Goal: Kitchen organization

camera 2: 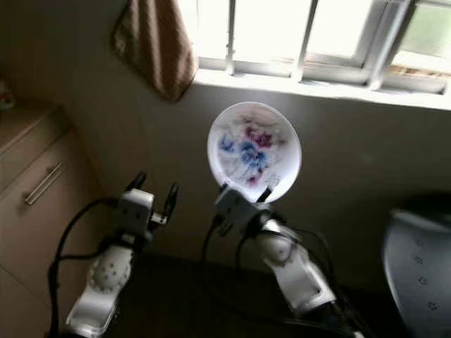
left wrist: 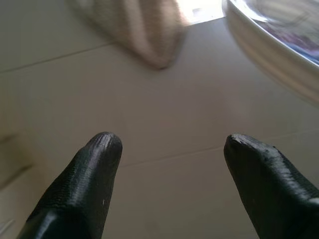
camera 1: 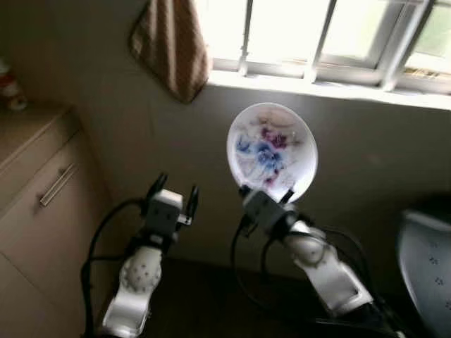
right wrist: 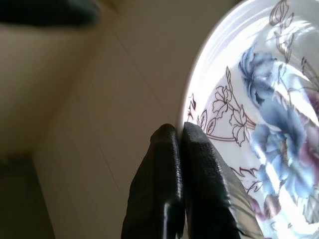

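**Plate held up below the window**

Right gripper (camera 1: 266,193) pinches the lower rim of a round, glossy white plate (camera 1: 272,151) with blue and purple flowers, raised before the matte wall. Left gripper (camera 1: 173,191) stands beside it, textured black fingers spread, empty. A striped cloth (camera 1: 173,44) hangs above.

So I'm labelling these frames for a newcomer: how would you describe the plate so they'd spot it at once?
Look below the bright barred window, against the beige wall. The round white porcelain plate is held upright by its lower rim in the right claw. Its blue and purple flower print sets it apart from the striped brown towel.
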Robot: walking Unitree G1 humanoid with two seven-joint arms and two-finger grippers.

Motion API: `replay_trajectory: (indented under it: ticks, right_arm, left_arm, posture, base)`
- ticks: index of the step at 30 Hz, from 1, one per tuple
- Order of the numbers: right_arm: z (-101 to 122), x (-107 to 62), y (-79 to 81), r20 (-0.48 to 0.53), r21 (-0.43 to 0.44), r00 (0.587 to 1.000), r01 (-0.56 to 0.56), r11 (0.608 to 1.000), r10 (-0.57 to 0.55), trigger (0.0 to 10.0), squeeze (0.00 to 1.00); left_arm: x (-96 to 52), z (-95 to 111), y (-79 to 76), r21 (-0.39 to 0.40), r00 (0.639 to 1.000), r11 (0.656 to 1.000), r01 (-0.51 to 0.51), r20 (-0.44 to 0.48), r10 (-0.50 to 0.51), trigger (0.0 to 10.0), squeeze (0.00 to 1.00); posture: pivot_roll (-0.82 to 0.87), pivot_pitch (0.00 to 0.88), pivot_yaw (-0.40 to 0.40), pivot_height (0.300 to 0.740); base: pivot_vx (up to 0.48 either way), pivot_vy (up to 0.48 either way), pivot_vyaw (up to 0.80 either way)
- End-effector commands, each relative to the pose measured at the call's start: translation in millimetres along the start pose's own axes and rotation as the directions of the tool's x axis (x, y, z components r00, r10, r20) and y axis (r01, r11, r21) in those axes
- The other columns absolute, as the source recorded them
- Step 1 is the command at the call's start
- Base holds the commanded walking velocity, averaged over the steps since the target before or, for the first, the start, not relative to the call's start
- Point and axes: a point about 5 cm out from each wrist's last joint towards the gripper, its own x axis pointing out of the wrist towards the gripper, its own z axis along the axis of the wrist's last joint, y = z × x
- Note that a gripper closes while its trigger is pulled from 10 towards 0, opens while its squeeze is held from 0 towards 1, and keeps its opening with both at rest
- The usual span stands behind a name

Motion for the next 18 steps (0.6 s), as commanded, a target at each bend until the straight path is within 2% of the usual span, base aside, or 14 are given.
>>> replay_trajectory:
  ticks: [1,6,18]
  right_arm:
    - [-3.5,-4.4,-11.8,-0.011,-0.026,0.999,0.038,0.999,-0.038,0.0,0.00]
    - [-0.9,-3.2,-11.5,0.011,-0.028,0.999,0.038,0.999,-0.038,0.0,0.00]
    - [6.9,6.1,-20.5,0.075,-0.063,0.996,0.049,0.997,-0.044,0.0,0.00]
  left_arm:
    - [1.6,3.6,-12.1,-0.016,0.999,0.999,0.033,0.016,-0.033,10.0,0.00]
    - [1.3,3.8,-12.2,-0.015,0.999,0.999,0.029,0.019,-0.029,10.0,0.00]
    - [1.7,8.4,-8.8,0.014,0.999,1.000,0.004,0.053,-0.005,10.0,0.00]
  posture:
    - [0.03,0.000,-0.056,0.740]
    - [0.04,0.000,-0.058,0.740]
    - [0.04,0.000,-0.057,0.740]
  base:
    - [0.000,0.450,0.80]
    - [0.000,0.405,0.80]
    - [0.000,0.000,0.80]
